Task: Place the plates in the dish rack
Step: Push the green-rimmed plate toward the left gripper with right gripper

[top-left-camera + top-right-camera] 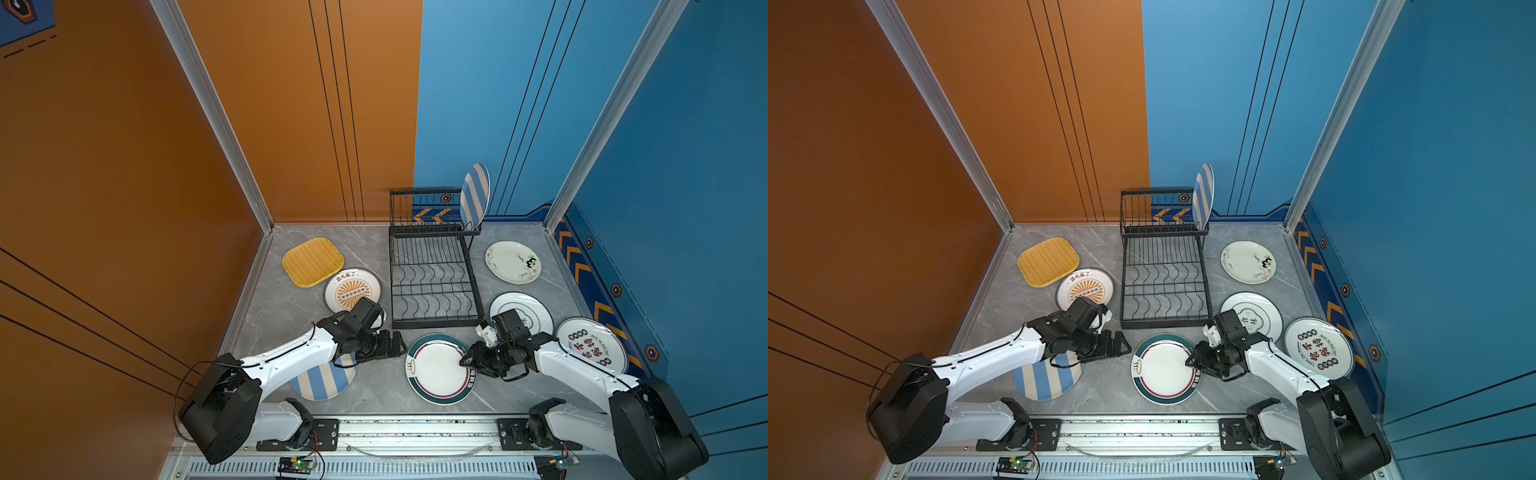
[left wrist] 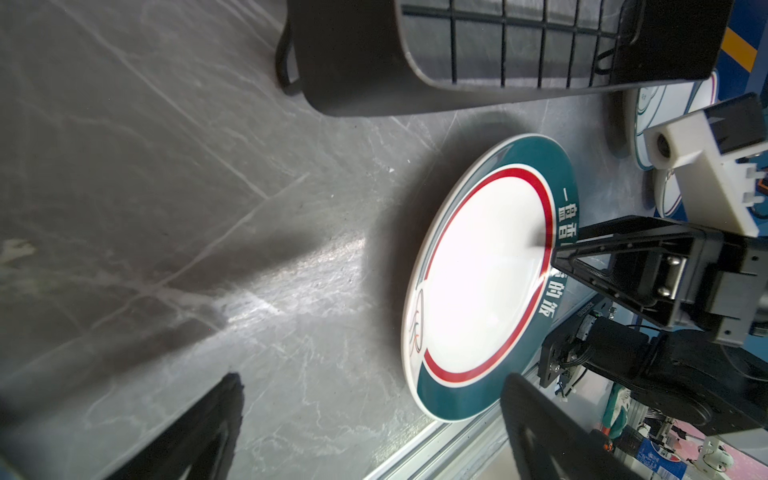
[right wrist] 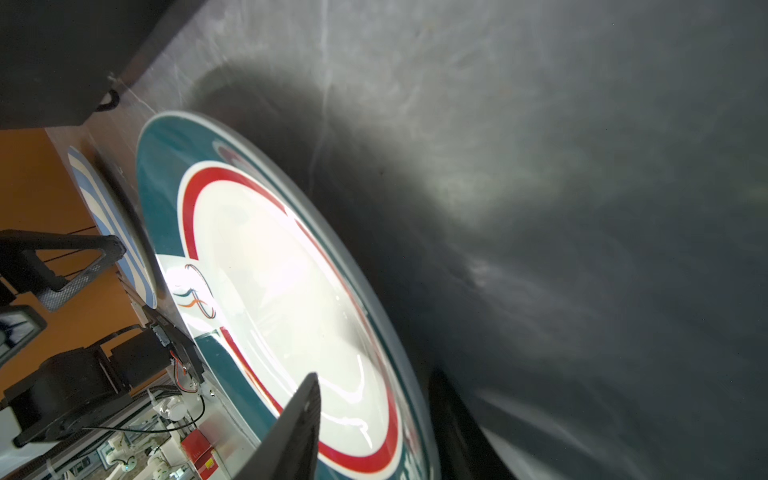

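Note:
A green-rimmed plate (image 1: 436,370) (image 1: 1160,368) (image 2: 482,282) (image 3: 270,291) lies near the table's front edge. My right gripper (image 1: 465,361) (image 1: 1190,361) (image 3: 374,376) is closing on its right rim, one finger on top and the other under the edge. My left gripper (image 1: 401,347) (image 1: 1125,347) (image 2: 372,382) hangs open and empty just left of that plate. The black dish rack (image 1: 432,282) holds one striped plate (image 1: 475,195) upright on its upper shelf. Its lower slots are bare.
A second striped plate (image 1: 320,382) lies under the left arm. A yellow woven plate (image 1: 312,262) and a sunburst plate (image 1: 351,289) lie left of the rack. A floral plate (image 1: 513,262), a thin-rimmed one (image 1: 528,307) and a red-character plate (image 1: 590,345) lie to its right.

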